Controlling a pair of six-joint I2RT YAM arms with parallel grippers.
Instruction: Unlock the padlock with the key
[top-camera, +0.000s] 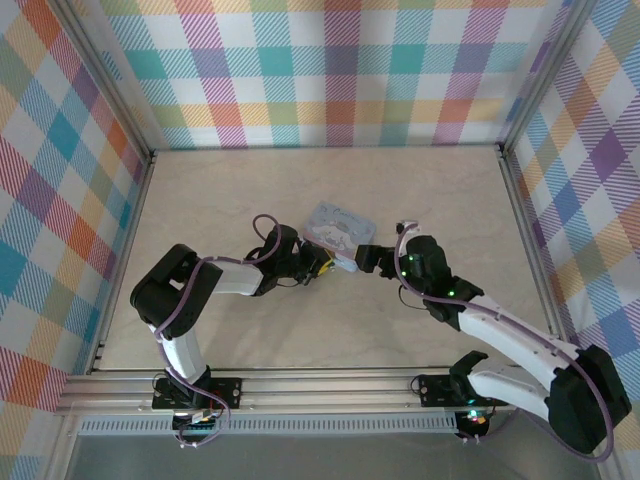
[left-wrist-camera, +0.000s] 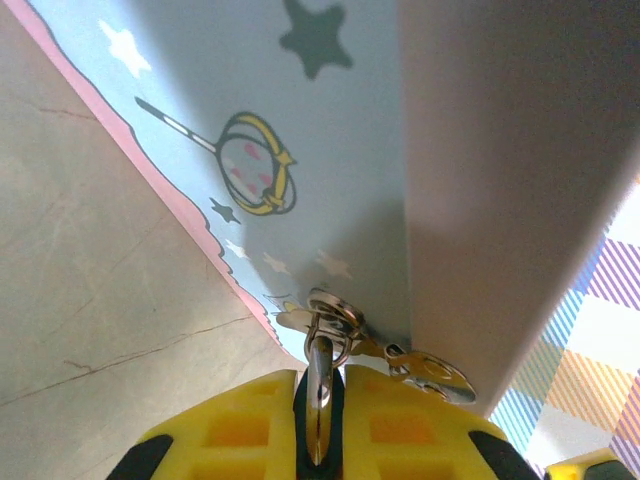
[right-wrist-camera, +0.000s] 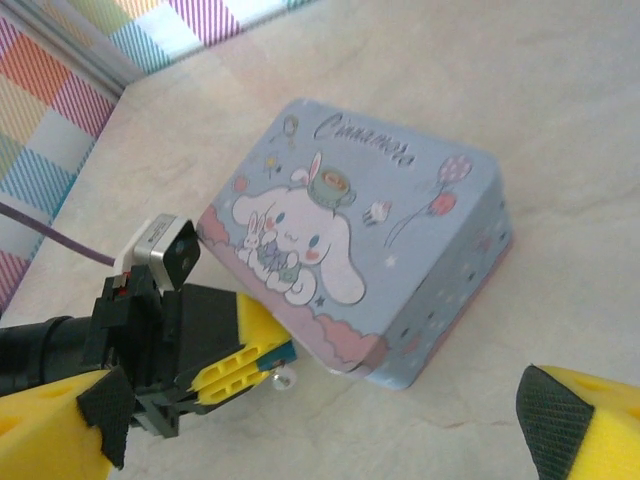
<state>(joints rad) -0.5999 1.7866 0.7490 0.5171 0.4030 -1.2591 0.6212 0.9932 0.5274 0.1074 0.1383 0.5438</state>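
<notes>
My left gripper (left-wrist-camera: 320, 420) is shut on the padlock (left-wrist-camera: 320, 385), which I see edge-on as a thin silvery strip between the black pads. From its top hangs a small ring (left-wrist-camera: 335, 312), and the key (left-wrist-camera: 435, 372) trails off to the right of it, against the side of the pale blue cartoon tin (left-wrist-camera: 300, 110). In the right wrist view the padlock (right-wrist-camera: 276, 351) shows as a small silvery shape at the yellow fingertips (right-wrist-camera: 232, 365), just beside the tin's near corner. My right gripper (right-wrist-camera: 320, 425) stands wide open, a little short of the tin, with nothing between its fingers.
The tin (top-camera: 340, 222) lies mid-table with both grippers meeting at its near edge, the left gripper (top-camera: 320, 265) and the right gripper (top-camera: 358, 260). Plaid walls (top-camera: 330, 70) enclose the beige tabletop (top-camera: 300, 330) on three sides.
</notes>
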